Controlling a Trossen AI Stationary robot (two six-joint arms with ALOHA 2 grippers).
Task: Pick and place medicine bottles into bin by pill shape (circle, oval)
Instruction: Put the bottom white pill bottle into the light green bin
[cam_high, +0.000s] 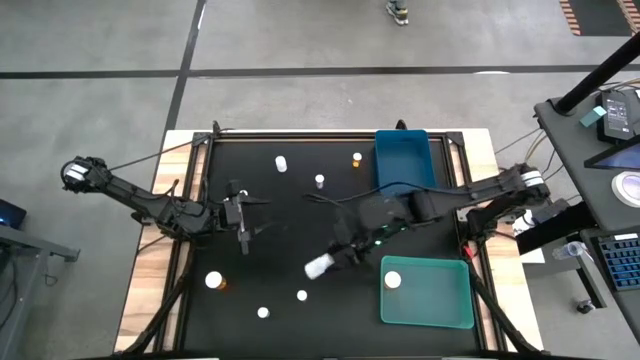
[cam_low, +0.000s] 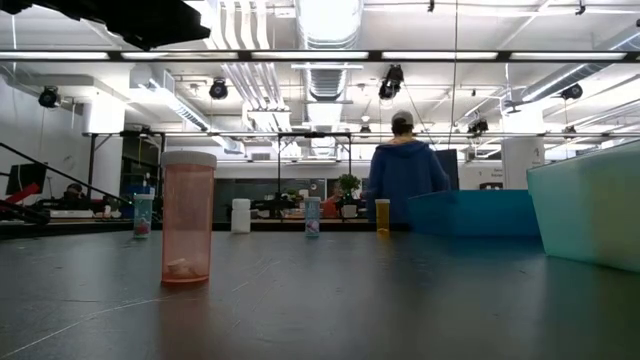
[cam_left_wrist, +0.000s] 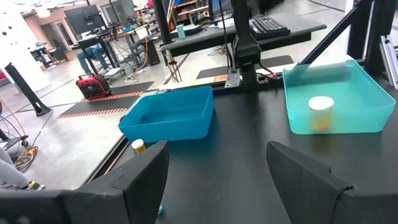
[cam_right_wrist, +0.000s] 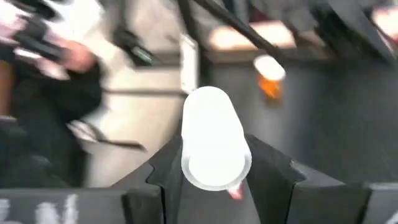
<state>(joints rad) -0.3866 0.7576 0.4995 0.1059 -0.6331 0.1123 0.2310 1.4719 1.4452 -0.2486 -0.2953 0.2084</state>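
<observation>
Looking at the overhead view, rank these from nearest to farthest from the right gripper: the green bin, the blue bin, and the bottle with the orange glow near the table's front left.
The right gripper holds a white bottle.
1. Green bin, at the front right, nearest.
2. Blue bin, at the back right.
3. Bottle with the orange glow, at the front left, farthest.

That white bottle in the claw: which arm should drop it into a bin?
Right. The right gripper holds the white bottle and sits beside the teal bin. The left gripper is open, holds nothing, and is farther from both bins.
</observation>
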